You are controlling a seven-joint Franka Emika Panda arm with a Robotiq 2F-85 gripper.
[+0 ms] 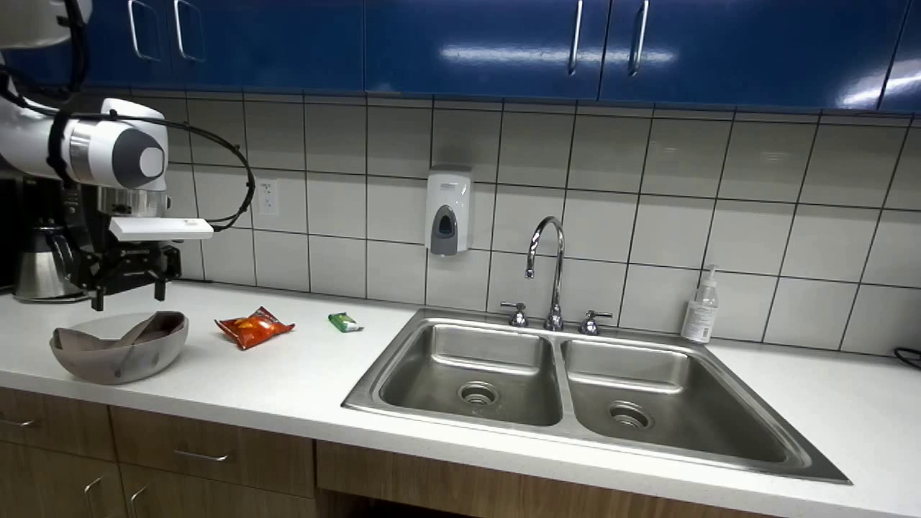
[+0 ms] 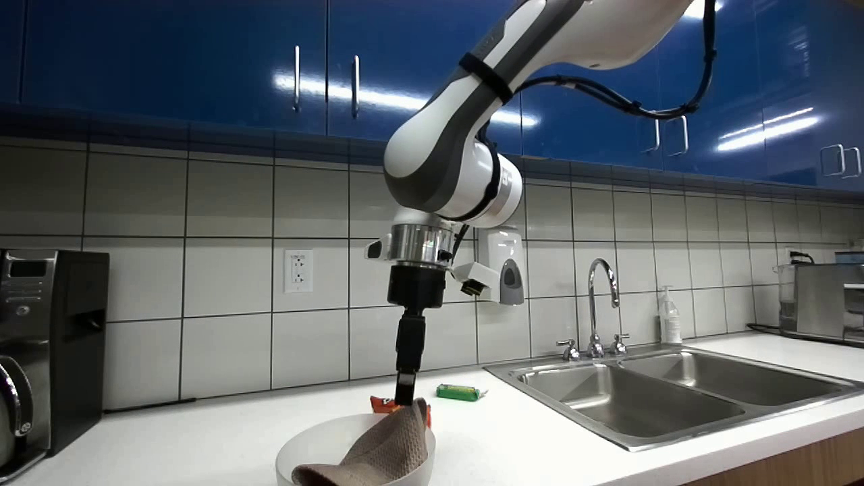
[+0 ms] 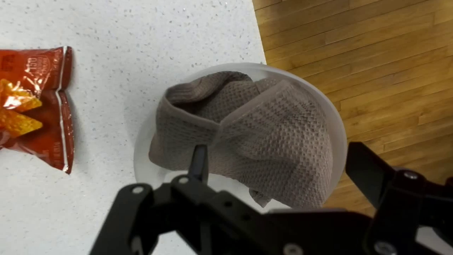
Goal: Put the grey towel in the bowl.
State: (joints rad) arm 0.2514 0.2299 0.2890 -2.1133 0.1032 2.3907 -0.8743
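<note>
Grey towel (image 3: 279, 141): brownish to my eye, waffle-textured, lying rumpled inside the bowl (image 1: 137, 365), one fold standing up past the rim.
Gripper (image 1: 129, 296): hanging just above the bowl, fingers (image 1: 160, 291) spread wide apart, holding nothing.
Done: the placing looks finished to me, since the towel rests in the bowl on its own.
Left: probably only drawing the robot arm (image 2: 439, 162) away; tucking in the raised fold looks optional.
Chip bag (image 3: 35, 109): red, with yellow-orange chips pictured, lying on the white counter (image 3: 106, 28) near the bowl; "150" can be read by its crimped end, the finer print cannot, and I see no clear brand name.
Green packet (image 1: 344, 321): small, on the counter beyond the bag; its lettering is too tiny to read.
Soap dispenser (image 1: 450, 201) and pump bottle (image 1: 699, 319): both carry print I cannot make out from here.
</note>
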